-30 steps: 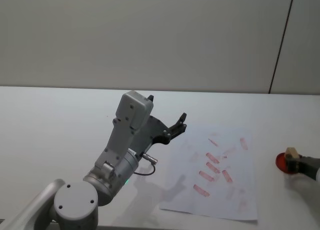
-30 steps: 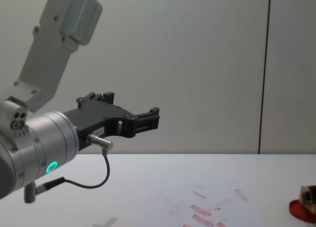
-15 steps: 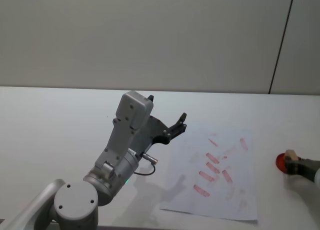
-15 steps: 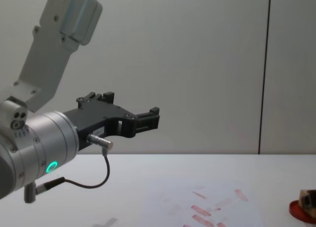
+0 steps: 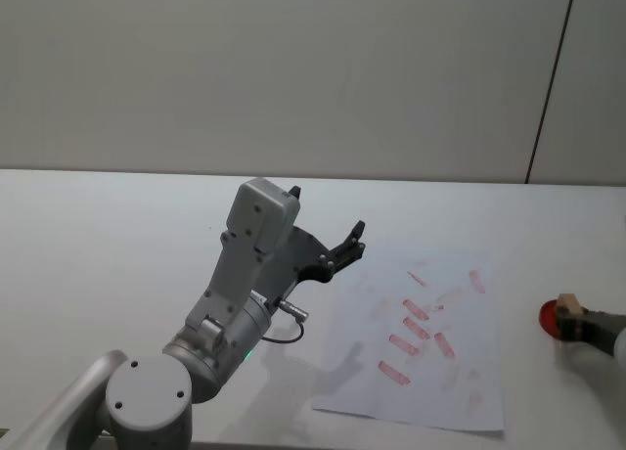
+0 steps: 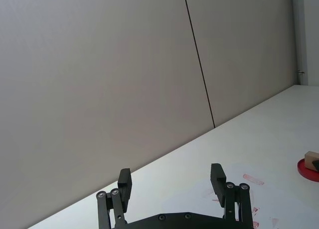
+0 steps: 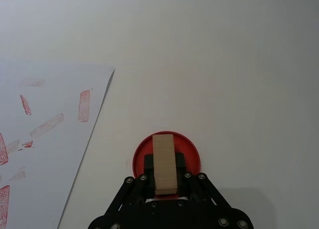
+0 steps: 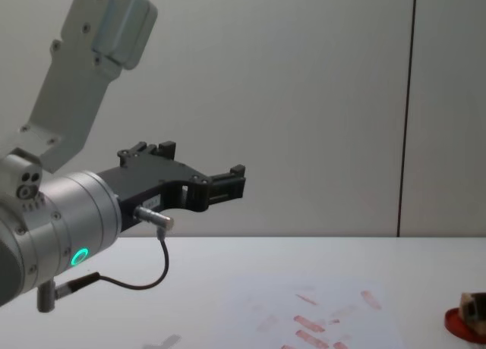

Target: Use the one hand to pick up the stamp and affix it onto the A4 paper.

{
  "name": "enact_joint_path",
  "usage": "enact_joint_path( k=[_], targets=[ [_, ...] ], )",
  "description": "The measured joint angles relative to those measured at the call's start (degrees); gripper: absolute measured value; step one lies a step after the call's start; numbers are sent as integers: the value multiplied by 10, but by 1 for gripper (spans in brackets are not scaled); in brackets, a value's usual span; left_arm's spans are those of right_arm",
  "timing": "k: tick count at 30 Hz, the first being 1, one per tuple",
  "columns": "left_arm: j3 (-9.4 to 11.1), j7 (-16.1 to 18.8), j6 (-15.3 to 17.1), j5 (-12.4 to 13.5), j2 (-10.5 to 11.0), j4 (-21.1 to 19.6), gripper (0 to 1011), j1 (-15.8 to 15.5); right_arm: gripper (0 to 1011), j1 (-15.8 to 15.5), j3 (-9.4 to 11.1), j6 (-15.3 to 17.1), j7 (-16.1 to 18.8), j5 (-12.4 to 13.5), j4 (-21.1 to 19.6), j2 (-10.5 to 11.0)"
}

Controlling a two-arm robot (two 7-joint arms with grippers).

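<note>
The stamp (image 7: 164, 163), a pale wooden block, sits clamped between the black fingers of the right gripper (image 7: 164, 167), directly over the round red ink pad (image 7: 191, 155). Whether its face touches the pad cannot be told. Pad and stamp lie at the table's (image 5: 117, 245) right side, just beside the right edge of the paper (image 5: 352, 372), apart from it. The sheet carries a scatter of red marks (image 5: 416, 309). The left gripper (image 6: 171, 176) hangs raised above the table to the left of the paper, its jaws spread wide and empty, a green ring (image 8: 78, 256) glowing on its arm.
</note>
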Motion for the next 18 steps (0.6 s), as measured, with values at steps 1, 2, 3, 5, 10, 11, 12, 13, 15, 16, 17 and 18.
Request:
enact_joint_path(
  k=[1, 2, 3, 5, 10, 11, 12, 13, 15, 16, 17, 18],
  targets=[
    [0, 0, 0, 0, 0, 0, 1002, 0, 217, 0, 0, 0, 0, -1, -1, 0],
    [0, 0, 0, 0, 0, 0, 1002, 0, 217, 0, 0, 0, 0, -1, -1, 0],
    [0, 0, 0, 0, 0, 0, 1002, 0, 217, 1, 0, 0, 0, -1, -1, 0],
    [0, 0, 0, 0, 0, 0, 1002, 0, 217, 1, 0, 0, 0, -2, -2, -1],
    [0, 0, 0, 0, 0, 0, 1002, 0, 217, 2, 1, -2, 1, -4, -7, -1],
    [0, 0, 0, 0, 0, 0, 1002, 0, 217, 2, 1, -2, 1, -5, -9, -2],
    [0, 0, 0, 0, 0, 0, 1002, 0, 217, 3, 1, -3, 2, -5, -10, -2],
    [0, 0, 0, 0, 0, 0, 1002, 0, 217, 3, 1, -4, 2, -7, -11, -2],
    [0, 0, 0, 0, 0, 0, 1002, 0, 217, 3, 1, -5, 3, -9, -12, -2],
    [0, 0, 0, 0, 0, 0, 1002, 0, 217, 3, 1, -5, 4, -9, -13, -2],
    [0, 0, 0, 0, 0, 0, 1002, 0, 217, 4, 0, -6, 6, -12, -15, -2],
    [0, 0, 0, 0, 0, 0, 1002, 0, 217, 4, 0, -7, 6, -13, -15, -2]
  ],
)
